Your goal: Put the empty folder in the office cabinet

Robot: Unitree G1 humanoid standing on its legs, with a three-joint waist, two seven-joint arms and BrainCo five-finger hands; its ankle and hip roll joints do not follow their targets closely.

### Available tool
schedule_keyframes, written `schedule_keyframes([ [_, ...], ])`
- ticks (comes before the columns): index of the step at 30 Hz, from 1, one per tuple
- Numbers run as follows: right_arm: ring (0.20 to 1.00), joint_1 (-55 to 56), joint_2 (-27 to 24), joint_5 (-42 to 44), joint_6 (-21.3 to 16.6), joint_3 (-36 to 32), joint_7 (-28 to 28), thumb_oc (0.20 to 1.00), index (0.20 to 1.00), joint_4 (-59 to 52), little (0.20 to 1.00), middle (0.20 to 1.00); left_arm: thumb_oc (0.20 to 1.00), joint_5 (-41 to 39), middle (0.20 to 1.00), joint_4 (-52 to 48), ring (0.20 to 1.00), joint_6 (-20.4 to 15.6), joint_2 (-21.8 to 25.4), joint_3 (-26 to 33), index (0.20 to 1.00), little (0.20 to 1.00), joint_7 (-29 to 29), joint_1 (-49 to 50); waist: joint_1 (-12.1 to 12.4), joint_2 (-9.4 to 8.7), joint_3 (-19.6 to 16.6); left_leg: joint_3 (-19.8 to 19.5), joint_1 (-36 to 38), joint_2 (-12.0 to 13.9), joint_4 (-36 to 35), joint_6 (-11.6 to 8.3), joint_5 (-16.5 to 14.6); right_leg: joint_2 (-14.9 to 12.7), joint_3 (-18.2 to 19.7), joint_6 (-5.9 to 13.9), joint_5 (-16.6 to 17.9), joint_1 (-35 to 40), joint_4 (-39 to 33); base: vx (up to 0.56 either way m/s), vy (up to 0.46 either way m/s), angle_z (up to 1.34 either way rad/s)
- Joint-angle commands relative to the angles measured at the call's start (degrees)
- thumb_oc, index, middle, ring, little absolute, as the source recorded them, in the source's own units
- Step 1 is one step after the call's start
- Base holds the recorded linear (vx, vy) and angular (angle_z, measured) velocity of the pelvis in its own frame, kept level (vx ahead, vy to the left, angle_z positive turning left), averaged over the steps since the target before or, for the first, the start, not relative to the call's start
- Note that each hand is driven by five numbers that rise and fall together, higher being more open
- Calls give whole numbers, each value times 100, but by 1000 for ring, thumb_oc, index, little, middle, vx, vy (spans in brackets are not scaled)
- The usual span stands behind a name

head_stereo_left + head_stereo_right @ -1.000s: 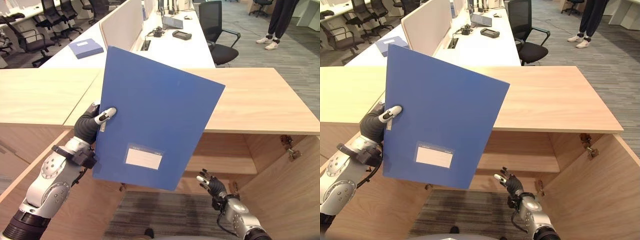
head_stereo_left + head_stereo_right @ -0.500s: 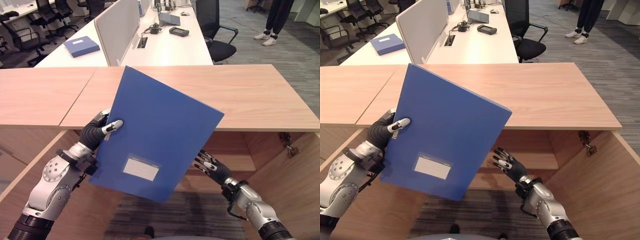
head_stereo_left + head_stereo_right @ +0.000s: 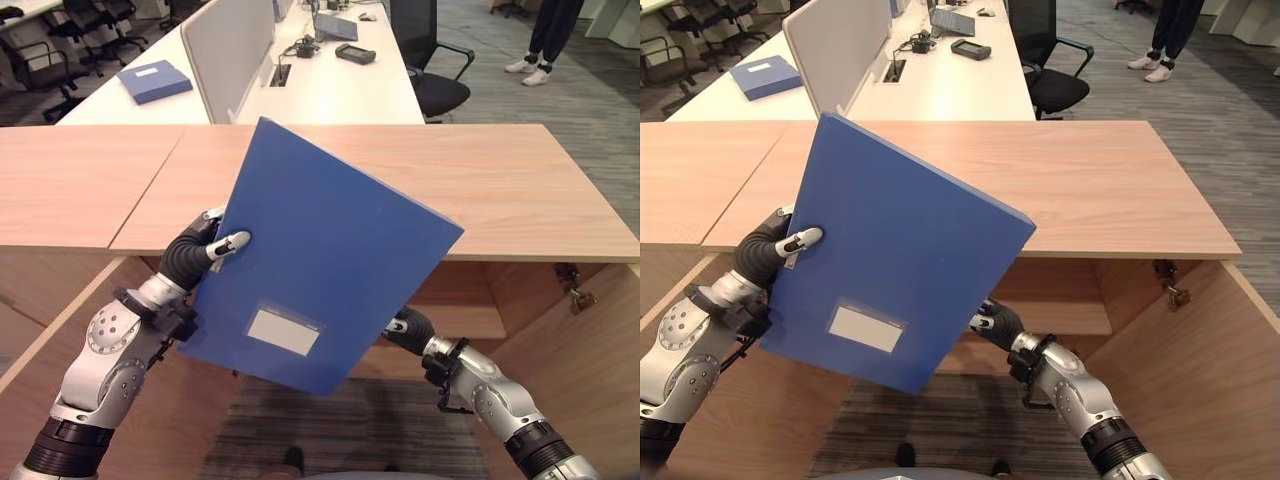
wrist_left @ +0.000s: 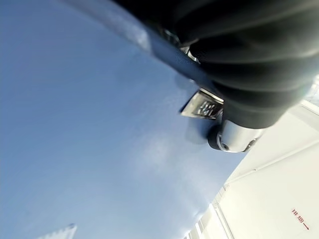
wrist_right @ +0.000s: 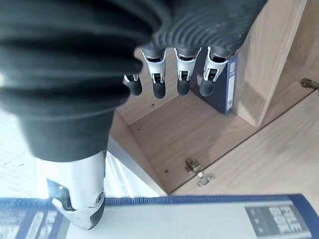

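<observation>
Gripping the blue folder (image 3: 320, 270) at its left edge, the left hand (image 3: 195, 255) had its thumb (image 3: 228, 243) laid across the front cover and its fingers curled behind, hidden by the folder; the left wrist view showed the thumb tip (image 4: 234, 137) pressed flat on the blue surface.

Right hand (image 3: 992, 320): raised at the folder's lower right edge, its fingers hidden behind the cover. In the right wrist view its fingers (image 5: 180, 74) hung straight and slightly spread, holding nothing, with the thumb (image 5: 79, 199) apart and a spine edge of the folder (image 5: 199, 215) just beside it. Whether the hand touched the folder could not be told.

Folder: held in the air in front of the office cabinet (image 3: 520, 190), above its open front, not yet inside. Front cover faced the robot, white label pocket (image 3: 284, 332) near the lower edge. Long axis ran from lower left to upper right, tilted clockwise from upright, the top corner over the cabinet's wooden top.

Cabinet: light wood, door (image 3: 1200, 370) swung open at the right, inner shelf (image 3: 480, 325) visible behind the folder. Another dark-blue binder (image 5: 222, 79) stood upright inside the cabinet against a partition.

Beyond: white desk (image 3: 330, 90) with a second blue folder (image 3: 155, 80), a black office chair (image 3: 435, 60), a person's legs (image 3: 545, 40) at the far right.
</observation>
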Motion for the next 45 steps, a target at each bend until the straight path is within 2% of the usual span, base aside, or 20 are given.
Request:
schedule_keyframes([
  [1,1000,-486,46,308,-222,166,174,1000,1000,-567,1000,1000,200,49,200,35,200,-472,55,334,200,200,100,-761,54,-88,-108,116,320,421,18,-393,-514,-383,-38,513,-266,212,47,0,0,0],
  [23,1000,-232,353,285,-330,-38,-1,1000,1000,-705,1000,1000,200,577,200,265,200,-767,-90,989,200,200,643,-747,46,-80,-157,112,334,419,18,-387,-536,-376,-34,495,-287,220,55,0,0,0],
  [30,1000,-201,478,349,-523,-244,-222,1000,1000,-1073,1000,1000,200,1068,200,225,200,-878,-507,928,200,200,969,-628,6,-96,-142,93,324,405,18,-375,-557,-381,-35,483,-318,221,78,0,0,0],
  [45,1000,-518,627,245,-567,-68,-360,1000,1000,-1389,1000,1000,200,1025,200,233,200,-773,-804,533,200,200,896,-577,-21,-78,-115,80,368,401,18,-353,-581,-394,-37,451,-333,265,96,0,0,0],
])
